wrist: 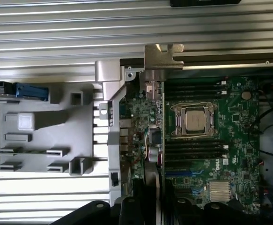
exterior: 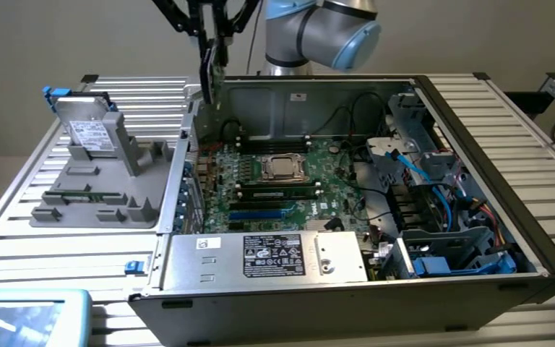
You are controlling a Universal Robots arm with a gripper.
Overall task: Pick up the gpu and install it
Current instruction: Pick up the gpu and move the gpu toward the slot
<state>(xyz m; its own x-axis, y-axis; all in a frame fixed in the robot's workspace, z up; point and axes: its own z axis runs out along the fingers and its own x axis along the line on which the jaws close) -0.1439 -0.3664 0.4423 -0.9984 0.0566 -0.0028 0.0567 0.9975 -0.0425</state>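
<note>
**Card hangs upright above the open case**

The black gripper point(exterior: 208, 45) has its fingers clamped partway shut on the thin green gpu with a silver end bracket point(exterior: 217, 72). It holds it upright above the green motherboard point(exterior: 287, 191), probably to suit the slots.

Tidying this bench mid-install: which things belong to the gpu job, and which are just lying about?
Belongs to the job: gpu, held in the claw; open computer case; motherboard.
Lying about: hard drive and memory stick, both in the grey holder.
</note>
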